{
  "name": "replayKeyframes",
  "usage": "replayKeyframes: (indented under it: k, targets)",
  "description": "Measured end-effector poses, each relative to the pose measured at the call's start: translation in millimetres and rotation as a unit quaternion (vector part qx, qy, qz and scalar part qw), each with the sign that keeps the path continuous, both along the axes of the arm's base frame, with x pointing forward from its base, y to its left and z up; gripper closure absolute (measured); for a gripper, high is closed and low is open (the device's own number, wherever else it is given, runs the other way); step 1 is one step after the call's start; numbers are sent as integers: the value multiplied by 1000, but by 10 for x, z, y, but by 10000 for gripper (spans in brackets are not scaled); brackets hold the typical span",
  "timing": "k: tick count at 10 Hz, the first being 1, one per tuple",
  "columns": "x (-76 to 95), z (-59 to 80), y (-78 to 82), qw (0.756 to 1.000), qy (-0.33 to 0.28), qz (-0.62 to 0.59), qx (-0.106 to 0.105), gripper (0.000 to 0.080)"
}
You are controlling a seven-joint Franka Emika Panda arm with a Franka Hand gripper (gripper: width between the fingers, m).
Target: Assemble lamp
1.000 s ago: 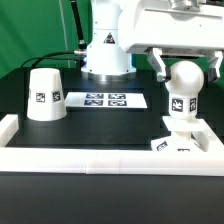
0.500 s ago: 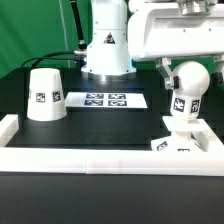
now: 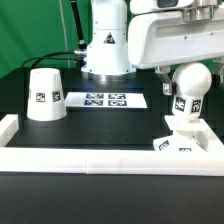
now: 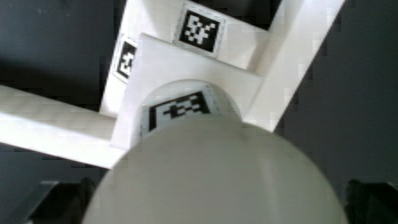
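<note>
The bulb point(image 3: 190, 88) stands upright on the flat square base point(image 3: 185, 144) at the exterior view's right, in the corner of the rails. My gripper point(image 3: 188, 70) hangs just over the bulb's round head, jaws open, one finger on each side and the left one touching it. In the wrist view the bulb's head point(image 4: 214, 170) fills the lower part, the base point(image 4: 192, 45) lies beneath it, and dark fingers point(image 4: 63, 200) show at both sides around my gripper point(image 4: 214, 208). The cone shade point(image 3: 44, 95) stands alone at the exterior view's left.
The marker board point(image 3: 105, 99) lies flat at the middle back. White border rails point(image 3: 90, 158) run along the front and both sides. The arm's white pedestal point(image 3: 105, 50) stands behind the marker board.
My gripper has come down closer to the bulb's head. The bulb stays standing on the base. The shade has not moved.
</note>
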State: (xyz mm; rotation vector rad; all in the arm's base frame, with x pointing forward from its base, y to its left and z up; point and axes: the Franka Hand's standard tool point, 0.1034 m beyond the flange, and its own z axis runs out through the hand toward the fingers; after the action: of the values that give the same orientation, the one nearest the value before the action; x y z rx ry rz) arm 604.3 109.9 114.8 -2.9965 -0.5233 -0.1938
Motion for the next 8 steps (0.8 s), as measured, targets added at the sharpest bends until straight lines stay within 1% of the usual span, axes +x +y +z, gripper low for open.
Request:
replayKeyframes:
  k: [3, 4, 8]
  targets:
    - [10, 3, -22, 1000, -2, 0, 0, 101]
    - [24, 15, -26, 1000, -3, -1, 0, 229]
    - [24, 14, -26, 1000, -2, -11, 2, 223]
